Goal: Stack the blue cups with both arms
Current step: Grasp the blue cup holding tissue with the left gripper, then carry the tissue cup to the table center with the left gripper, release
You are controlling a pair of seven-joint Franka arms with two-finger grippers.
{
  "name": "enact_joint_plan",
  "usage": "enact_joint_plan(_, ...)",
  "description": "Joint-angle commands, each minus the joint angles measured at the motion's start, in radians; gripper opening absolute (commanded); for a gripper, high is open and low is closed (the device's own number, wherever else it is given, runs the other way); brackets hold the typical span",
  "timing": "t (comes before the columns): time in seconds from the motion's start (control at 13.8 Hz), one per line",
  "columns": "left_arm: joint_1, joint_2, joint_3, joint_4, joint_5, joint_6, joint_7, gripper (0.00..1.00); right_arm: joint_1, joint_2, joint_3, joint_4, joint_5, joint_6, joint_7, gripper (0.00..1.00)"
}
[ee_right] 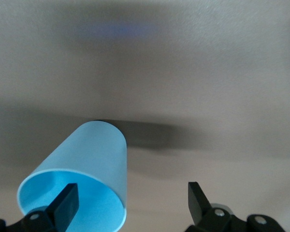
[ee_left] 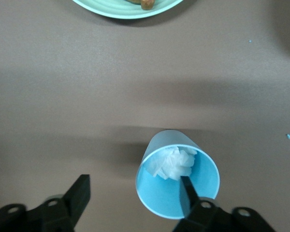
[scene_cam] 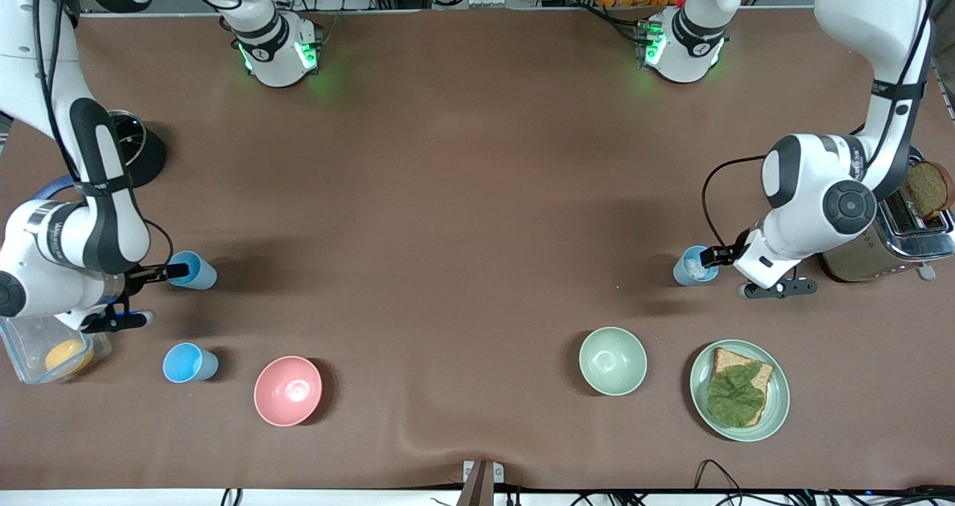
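Three blue cups stand on the brown table. One cup (scene_cam: 198, 273) is at the right arm's end, and my right gripper (scene_cam: 155, 295) is open with one finger inside it and the other outside, the cup wall between them; the right wrist view shows this cup (ee_right: 89, 162) and gripper (ee_right: 131, 198). A second cup (scene_cam: 190, 363) stands nearer the front camera. The third cup (scene_cam: 692, 266), with crumpled white paper in it, is at the left arm's end. My left gripper (scene_cam: 735, 271) is open, one finger inside that cup (ee_left: 176, 186); the left wrist view shows the gripper (ee_left: 134, 193).
A pink bowl (scene_cam: 288, 390) stands beside the second cup. A green bowl (scene_cam: 612, 360) and a green plate (scene_cam: 776, 409) with bread and a leaf are near the front. A toaster (scene_cam: 880, 241) stands by the left arm. A clear container (scene_cam: 33, 357) sits under the right arm.
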Motion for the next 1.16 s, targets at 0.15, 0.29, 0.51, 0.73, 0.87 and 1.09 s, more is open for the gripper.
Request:
enact_joint_plan(0.15, 0.002, 0.014, -0.004, -0.034, -0.013, 0.051, 0.029, 0.52, -0.019, -0.001, 0.016, -0.015, 0.02, 0.008, -0.002, 0.31)
enact_joint_plan(0.29, 0.003, 0.025, -0.013, -0.039, -0.013, 0.063, 0.029, 0.33, -0.019, -0.001, 0.016, -0.014, 0.031, 0.011, 0.009, 0.0)
enact_joint_plan(0.51, 0.002, 0.014, -0.019, -0.039, -0.02, 0.065, 0.023, 0.0, -0.02, -0.003, 0.014, -0.012, 0.092, 0.014, 0.007, 0.0)
enact_joint_plan(0.73, 0.01, -0.024, -0.081, -0.039, -0.023, 0.042, -0.003, 0.0, -0.019, -0.003, 0.014, -0.006, 0.092, 0.014, 0.007, 0.0)
enact_joint_plan(0.87, 0.011, -0.058, -0.149, -0.037, -0.028, 0.005, -0.068, 0.0, -0.019, -0.009, 0.014, 0.0, 0.092, 0.014, 0.007, 0.0)
enact_joint_plan(1.09, 0.001, -0.079, -0.319, -0.017, -0.03, -0.024, -0.325, 0.0, -0.016, -0.022, 0.016, 0.025, 0.094, 0.011, -0.002, 0.0)
